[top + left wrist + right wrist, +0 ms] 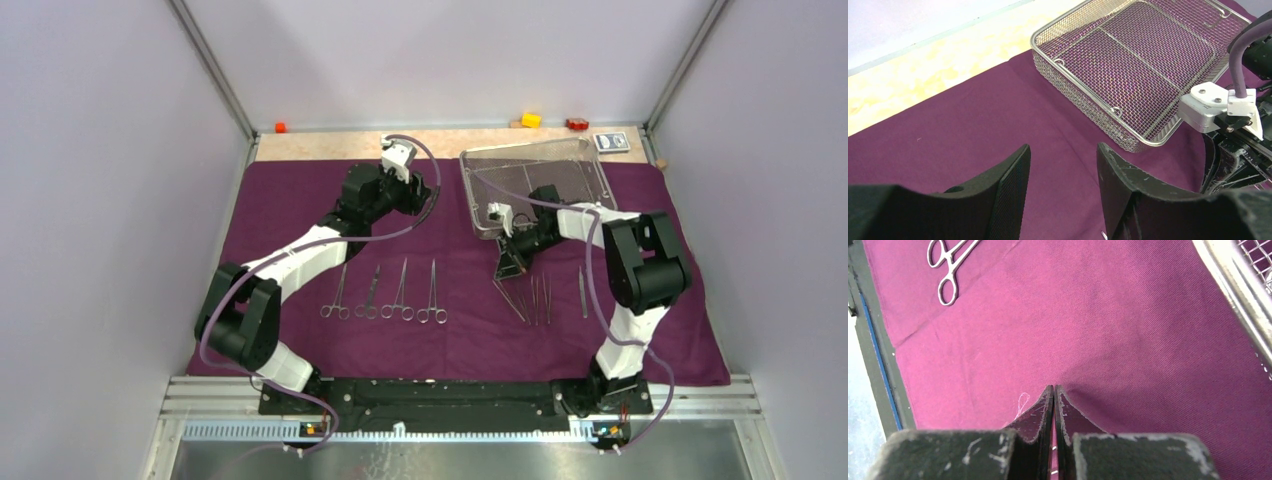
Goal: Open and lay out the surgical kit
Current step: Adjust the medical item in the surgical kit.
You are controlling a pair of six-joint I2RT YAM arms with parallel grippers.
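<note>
Metal rail [700, 395], purple cloth [290, 200], lilac walls [100, 200]

No writing is legible anywhere; the print on the small blue-white packet [612, 141] is too tiny to read.

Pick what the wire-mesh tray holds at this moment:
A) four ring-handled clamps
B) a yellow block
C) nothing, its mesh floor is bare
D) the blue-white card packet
C: the wire-mesh tray shows only bare mesh in the left wrist view, while the ring-handled clamps lie in a row on the purple cloth.
</note>
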